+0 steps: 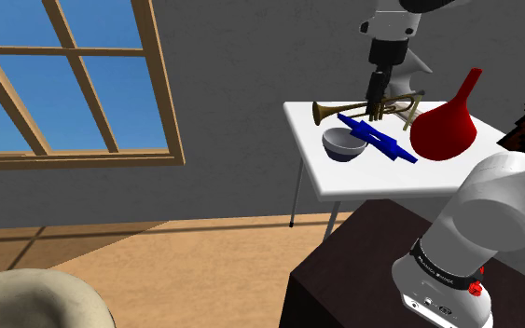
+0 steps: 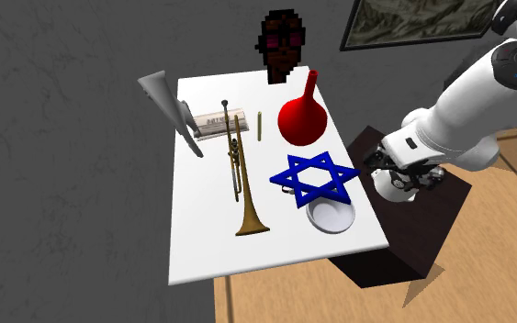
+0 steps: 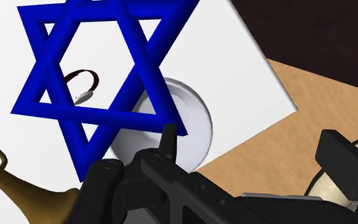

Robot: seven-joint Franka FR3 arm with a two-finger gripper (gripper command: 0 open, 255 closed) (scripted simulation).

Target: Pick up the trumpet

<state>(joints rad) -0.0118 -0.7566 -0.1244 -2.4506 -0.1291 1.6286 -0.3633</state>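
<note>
The brass trumpet (image 2: pixel 241 179) lies lengthwise on the white table (image 2: pixel 201 229), with its bell toward the second exterior view's bottom. It also lies on the table in the shoulder view (image 1: pixel 353 110), and its bell edge (image 3: pixel 18 191) is in the wrist view. My black gripper (image 3: pixel 254 159) hovers above the table's corner by the stand, away from the trumpet. Its fingers (image 3: pixel 166 145) stand apart with nothing between them. In the shoulder view the gripper (image 1: pixel 377 98) hangs down in front of the trumpet. The hand (image 2: pixel 389 174) is off the table's right edge.
A blue six-pointed star (image 2: pixel 313 179) and a white bowl (image 2: pixel 330 217) lie between the trumpet and my hand. A red flask (image 2: pixel 300 115), a grey object (image 2: pixel 169 105) and a flat box (image 2: pixel 221 119) stand at the far end. The dark stand (image 2: pixel 385 248) adjoins the table.
</note>
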